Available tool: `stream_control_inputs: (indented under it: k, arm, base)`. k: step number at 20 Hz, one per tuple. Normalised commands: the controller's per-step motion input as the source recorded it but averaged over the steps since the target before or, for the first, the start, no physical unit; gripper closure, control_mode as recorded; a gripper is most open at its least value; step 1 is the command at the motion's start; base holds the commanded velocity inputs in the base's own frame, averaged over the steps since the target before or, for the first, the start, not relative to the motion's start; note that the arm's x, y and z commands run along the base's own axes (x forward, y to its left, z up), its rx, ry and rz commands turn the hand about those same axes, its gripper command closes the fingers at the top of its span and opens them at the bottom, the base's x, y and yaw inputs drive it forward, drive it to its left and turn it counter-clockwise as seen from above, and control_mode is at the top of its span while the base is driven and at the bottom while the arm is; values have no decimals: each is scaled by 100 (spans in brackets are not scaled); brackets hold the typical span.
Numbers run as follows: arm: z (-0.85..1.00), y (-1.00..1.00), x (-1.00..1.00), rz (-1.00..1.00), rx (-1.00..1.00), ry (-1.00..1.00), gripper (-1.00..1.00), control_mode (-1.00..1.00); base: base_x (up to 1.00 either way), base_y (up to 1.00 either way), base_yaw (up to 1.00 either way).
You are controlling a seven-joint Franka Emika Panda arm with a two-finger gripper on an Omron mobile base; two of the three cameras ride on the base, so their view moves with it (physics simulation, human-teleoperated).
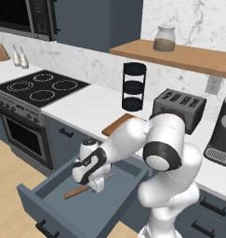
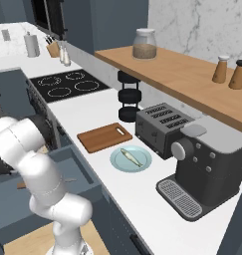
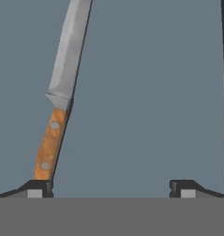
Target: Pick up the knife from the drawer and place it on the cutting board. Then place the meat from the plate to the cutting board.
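Note:
The drawer stands pulled out below the counter, and the knife lies flat on its floor. My gripper hangs inside the drawer just over the knife. In the hand view the knife lies to the left, its brown handle ending at my left fingertip, and my gripper is open with bare drawer floor between the fingers. The cutting board lies on the counter with nothing on it. Beside it the plate holds the meat.
A toaster and a coffee machine stand right of the board. A black tiered rack stands behind it, and the stove lies to the left. A wooden shelf with a jar hangs above.

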Motion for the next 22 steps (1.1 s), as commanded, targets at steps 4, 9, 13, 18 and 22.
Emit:
stream_control_inputs:
  k: [4, 9, 13, 18, 22]
  arm:
    - [-22, 14, 30, -4, -2, 0, -100, -100]
    - [-24, 32, 25, -2, -5, 6, -100, -100]
    - [-10, 44, 32, -3, -8, 13, -100, -100]
    - [-7, 38, 33, -5, -12, 17, -100, -100]
    - [-21, 26, 26, -2, -13, 15, -100, -100]
  base:
    - [0, 0, 0]
    - [0, 0, 0]
    - [0, 0, 0]
    - [0, 0, 0]
    - [0, 0, 0]
